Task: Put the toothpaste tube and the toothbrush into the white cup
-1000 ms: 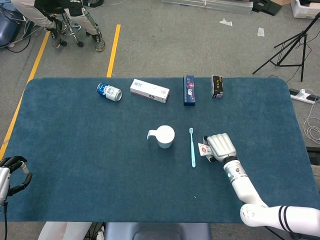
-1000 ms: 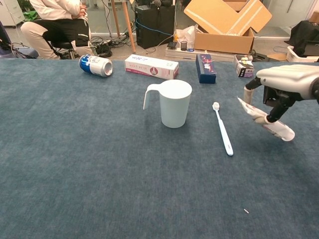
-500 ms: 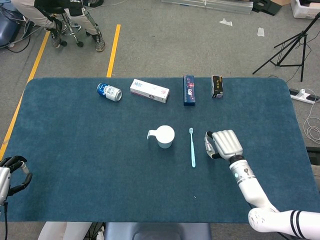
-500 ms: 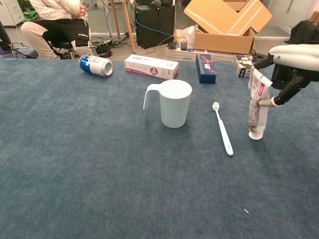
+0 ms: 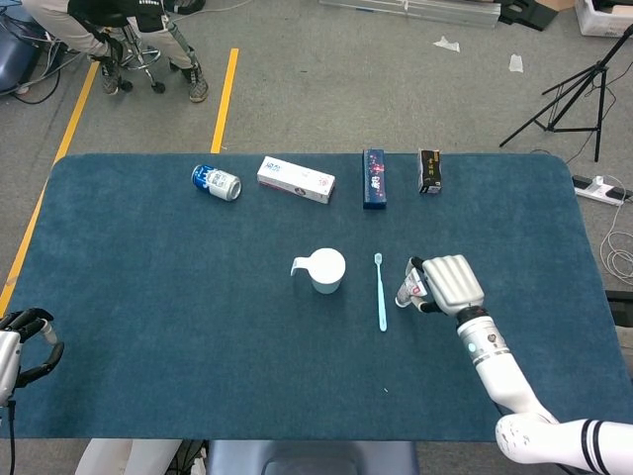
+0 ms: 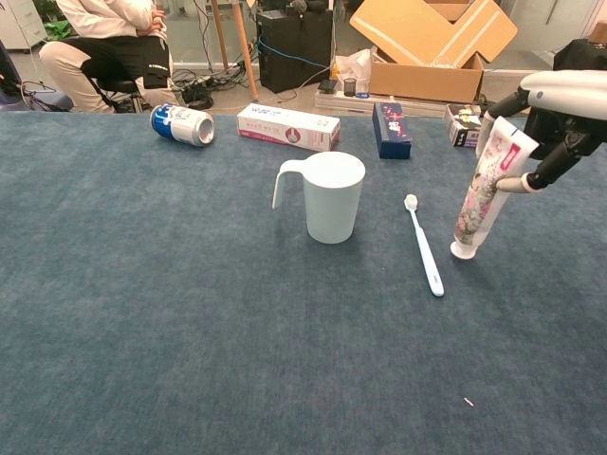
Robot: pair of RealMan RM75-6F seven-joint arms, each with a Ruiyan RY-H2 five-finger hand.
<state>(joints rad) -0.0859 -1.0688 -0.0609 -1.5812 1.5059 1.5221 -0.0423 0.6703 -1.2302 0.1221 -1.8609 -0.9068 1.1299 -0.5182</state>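
The white cup stands upright mid-table, handle to its left. Just right of it the light blue toothbrush lies flat, bristles at the far end. My right hand holds the toothpaste tube by its upper end, lifted above the cloth, cap down and tilted toward the toothbrush. The tube hangs right of the brush, apart from it. My left hand rests at the table's near left edge, fingers curled, holding nothing.
Along the far edge lie a blue can on its side, a white toothpaste box, a dark blue box and a small black box. The dark blue cloth covers the table.
The right hand lifted the toothpaste tube off the cloth and turned it from lying flat to hanging cap down, then tilted its cap toward the toothbrush. The left hand stayed still.
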